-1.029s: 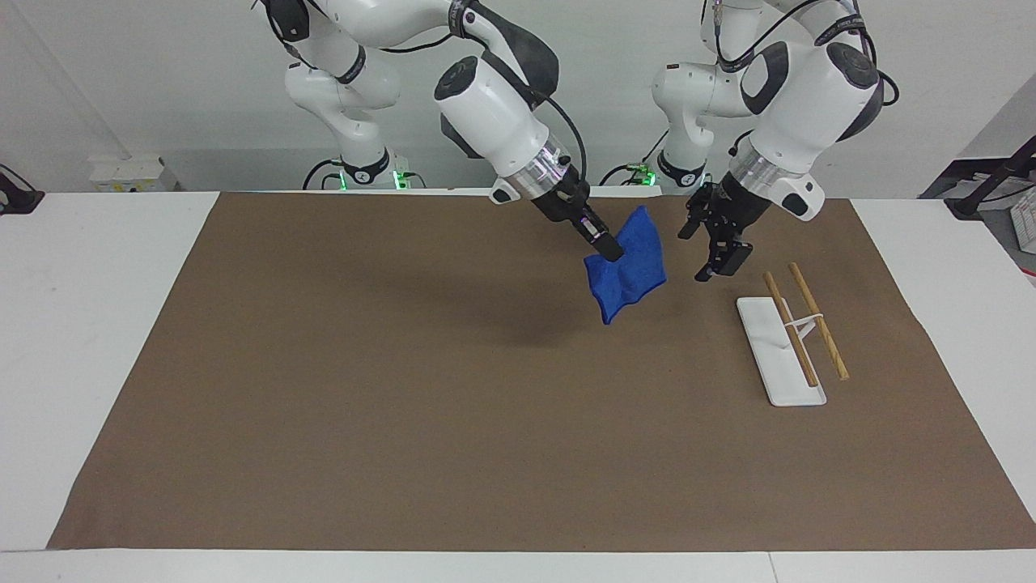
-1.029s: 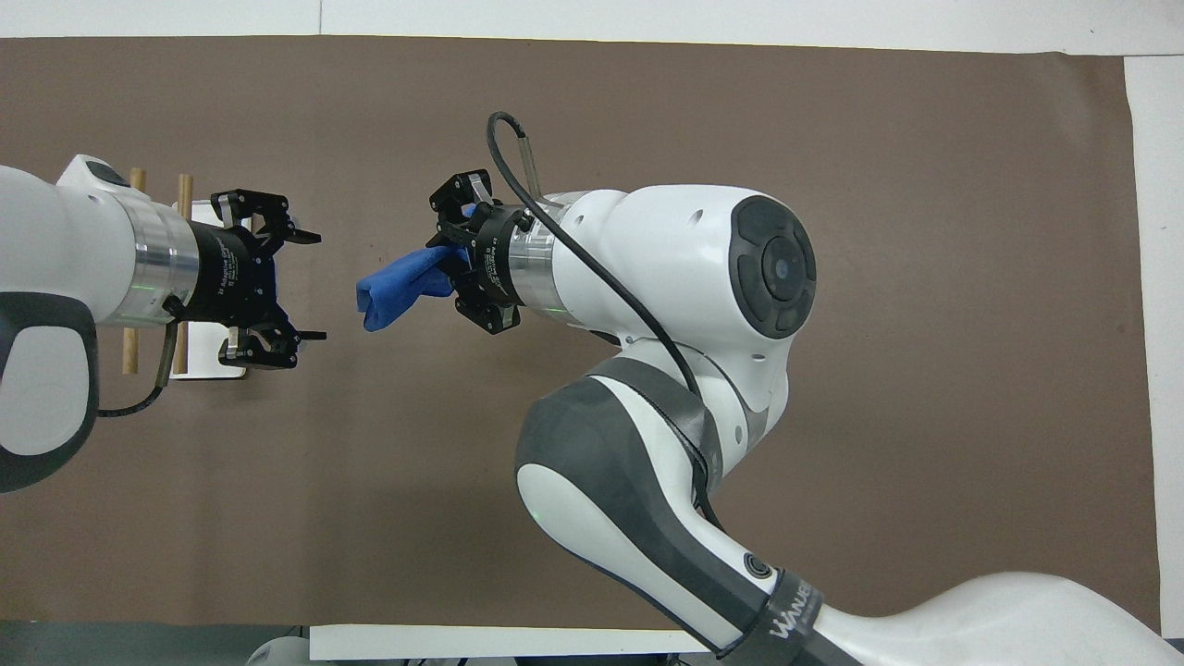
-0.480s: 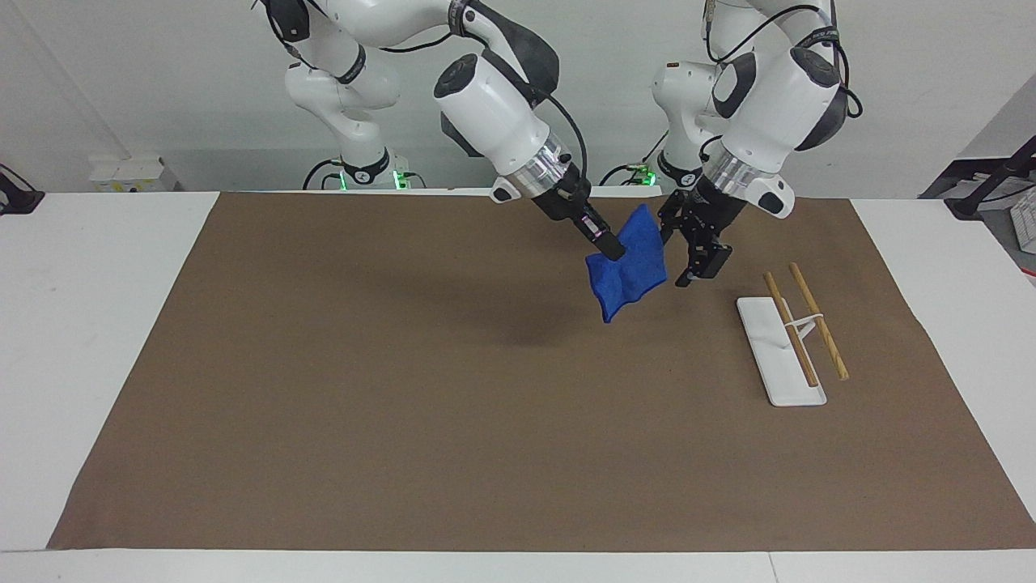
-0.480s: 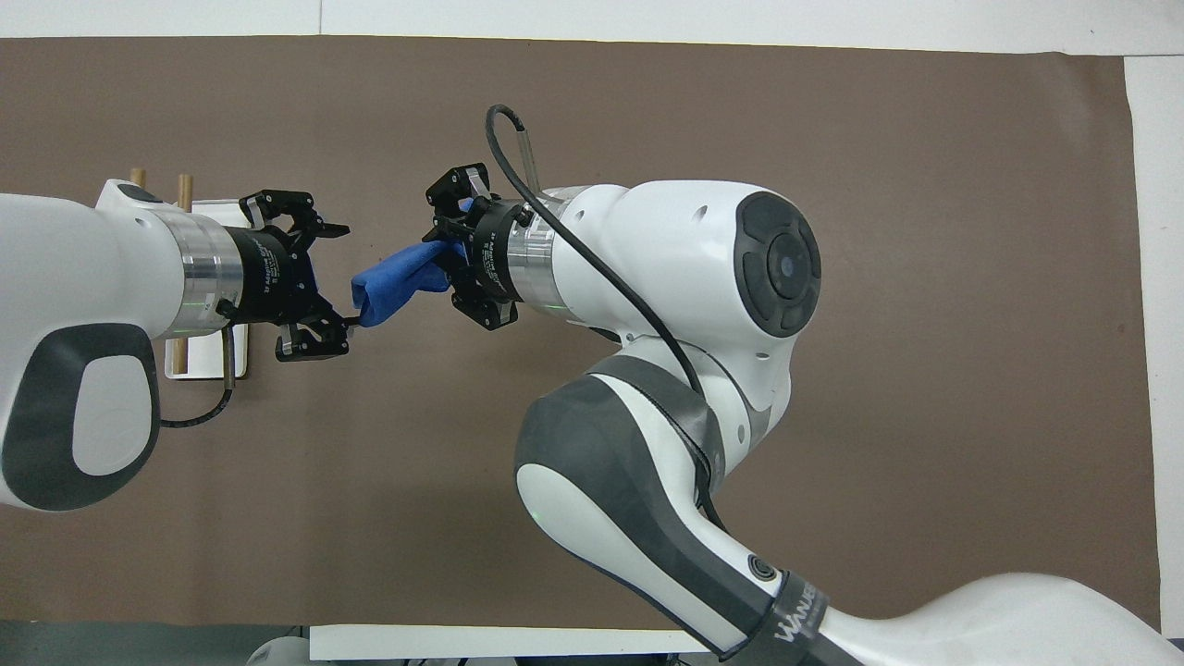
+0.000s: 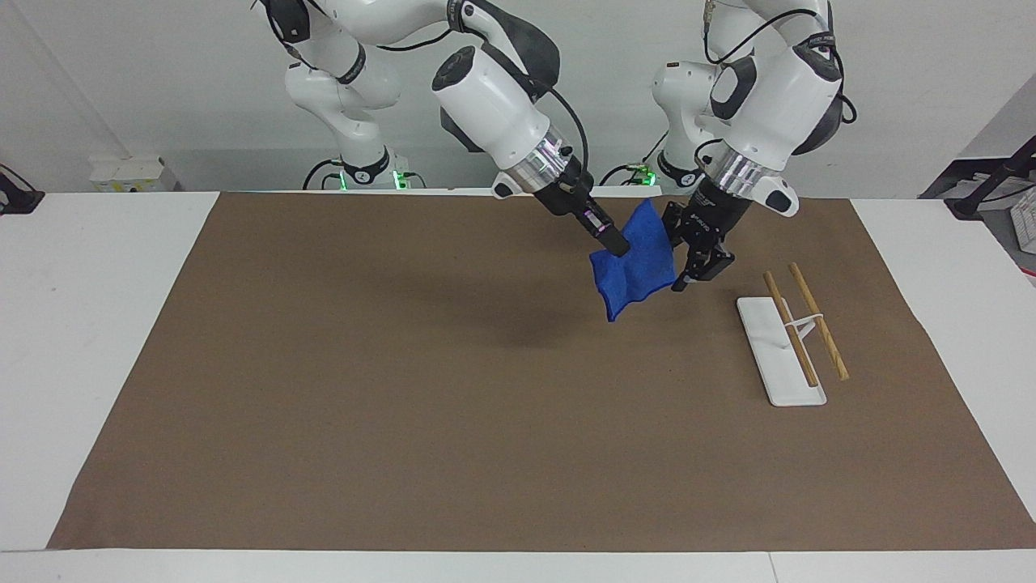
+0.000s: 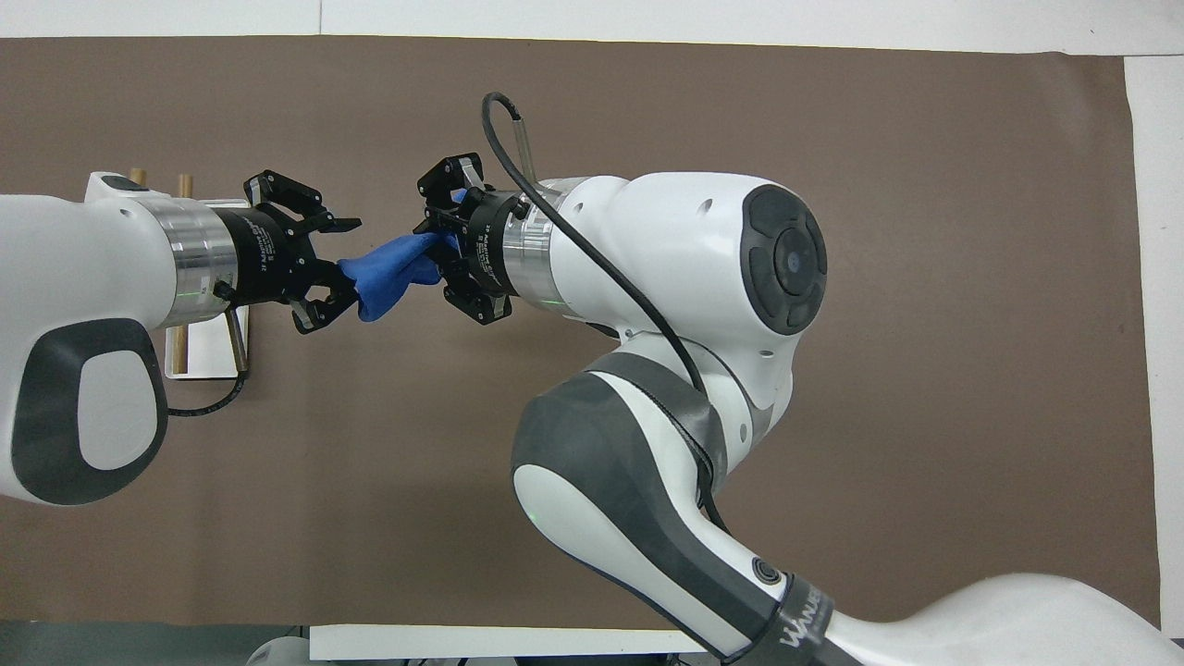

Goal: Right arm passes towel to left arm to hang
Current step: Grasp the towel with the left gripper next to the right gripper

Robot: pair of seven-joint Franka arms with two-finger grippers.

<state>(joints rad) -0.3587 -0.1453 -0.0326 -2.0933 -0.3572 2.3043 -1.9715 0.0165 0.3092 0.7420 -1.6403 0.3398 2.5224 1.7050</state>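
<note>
Right claw [image 5: 613,243] of mine is pinching the towel [image 5: 637,263] up in the air over the brown mat [image 5: 405,389], toward the left arm's end of the counter [image 5: 81,324], so the blue cloth hangs off my fingertips with its lower corner dangling clear of the mat. From overhead the towel [image 6: 388,275] looks bunched into a stubby roll stretched between my two claws. My left claw [image 5: 688,251] is right up against the free edge of the cloth, fingers spread, one finger [image 6: 319,222] on each side of the towel's end, not pressed onto it as far as I can see. Overhead shows the same thing, left claw [image 6: 335,268] wide apart around the blue tip, right claw [image 6: 442,250] clamped on the other end. Both arms are tilted down toward each other, the right arm [image 5: 494,105] coming in from its base and the left arm [image 5: 769,97] from its own. Just beside my left claw, toward the left arm's end, sits the little rack [image 5: 781,352], a white base with two wooden rods [image 5: 817,320] on it, nothing hanging on them. The rack [image 6: 208,342] is mostly hidden under my left wrist in the overhead view.
</note>
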